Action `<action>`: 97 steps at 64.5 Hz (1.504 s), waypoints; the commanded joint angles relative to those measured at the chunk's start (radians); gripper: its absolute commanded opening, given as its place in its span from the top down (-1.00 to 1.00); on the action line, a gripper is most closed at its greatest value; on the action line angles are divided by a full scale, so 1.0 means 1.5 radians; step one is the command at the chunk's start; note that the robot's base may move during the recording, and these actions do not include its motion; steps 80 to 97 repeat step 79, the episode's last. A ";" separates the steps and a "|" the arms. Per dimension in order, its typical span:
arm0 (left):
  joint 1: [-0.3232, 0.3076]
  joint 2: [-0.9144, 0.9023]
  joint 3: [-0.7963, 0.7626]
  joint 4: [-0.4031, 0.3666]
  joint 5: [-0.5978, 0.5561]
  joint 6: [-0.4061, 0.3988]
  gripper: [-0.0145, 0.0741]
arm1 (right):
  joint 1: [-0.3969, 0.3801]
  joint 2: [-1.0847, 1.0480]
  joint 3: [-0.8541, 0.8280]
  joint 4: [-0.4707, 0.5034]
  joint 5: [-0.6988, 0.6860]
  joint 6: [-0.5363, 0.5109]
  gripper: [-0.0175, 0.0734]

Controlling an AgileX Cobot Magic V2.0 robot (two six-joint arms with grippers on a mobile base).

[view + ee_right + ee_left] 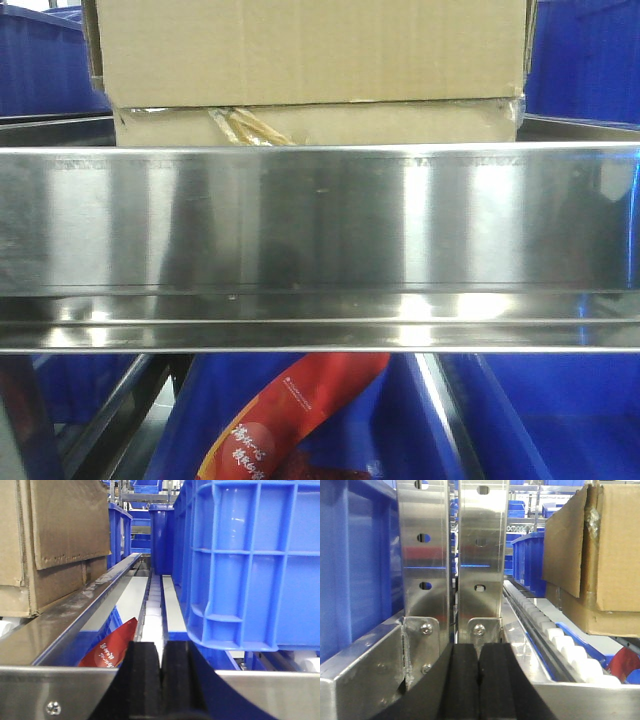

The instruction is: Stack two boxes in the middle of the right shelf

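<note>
Tall box seen stacked on flatter box on shelf, between both fingers. Left fingers pressed together, empty; right fingers likewise. Stacking judged done.

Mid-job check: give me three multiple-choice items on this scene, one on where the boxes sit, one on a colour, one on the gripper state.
1. Where is the tall box?
A. On top of the flat box
B. Beside it
C. Under it

2. What colour are the bins alongside the boxes?
A. Green
B. Blue
C. Grey

3. How do the left gripper and right gripper stand?
A. Both open wide
B. One holds a box
C. Both shut, empty

Answers:
1 A, the front view shows the tall box resting on the flat one behind the steel shelf rail.
2 B, blue plastic in every view.
3 C, each wrist view shows the black pads nearly touching with nothing between.
</note>
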 commanded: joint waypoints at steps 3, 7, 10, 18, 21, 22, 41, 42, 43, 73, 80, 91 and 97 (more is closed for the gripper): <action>0.002 -0.004 -0.001 -0.004 -0.013 0.001 0.92 | -0.003 -0.003 0.002 -0.006 -0.021 0.000 0.95; 0.002 -0.004 -0.001 -0.004 -0.013 0.001 0.92 | -0.003 -0.003 0.002 -0.006 -0.021 0.000 0.95; 0.002 -0.004 -0.001 -0.004 -0.013 0.001 0.92 | -0.003 -0.003 0.002 -0.006 -0.021 0.000 0.95; 0.002 -0.004 -0.001 -0.004 -0.013 0.001 0.92 | -0.003 -0.003 0.002 -0.006 -0.021 0.000 0.95; 0.002 -0.004 -0.001 -0.004 -0.013 0.001 0.92 | -0.003 -0.003 0.002 -0.006 -0.021 0.000 0.95; 0.002 -0.004 -0.001 -0.004 -0.013 0.001 0.92 | -0.003 -0.003 0.002 -0.006 -0.021 0.000 0.95; 0.002 -0.004 -0.001 -0.004 -0.013 0.001 0.92 | -0.003 -0.003 0.002 -0.006 -0.021 0.000 0.95; 0.002 -0.004 -0.001 -0.004 -0.013 0.001 0.92 | -0.003 -0.003 0.002 -0.006 -0.021 0.000 0.95; 0.002 -0.004 -0.001 -0.004 -0.013 0.001 0.92 | -0.003 -0.003 0.002 -0.006 -0.021 0.000 0.95; 0.002 -0.004 -0.001 -0.004 -0.013 0.001 0.92 | -0.003 -0.003 0.002 -0.006 -0.021 0.000 0.95; 0.002 -0.004 -0.001 -0.004 -0.013 0.001 0.92 | -0.003 -0.003 0.002 -0.006 -0.021 0.000 0.95; 0.002 -0.004 -0.001 -0.004 -0.013 0.001 0.92 | -0.003 -0.003 0.002 -0.006 -0.021 0.000 0.95; 0.002 -0.004 -0.001 -0.004 -0.013 0.001 0.92 | -0.003 -0.003 0.002 -0.006 -0.021 0.000 0.95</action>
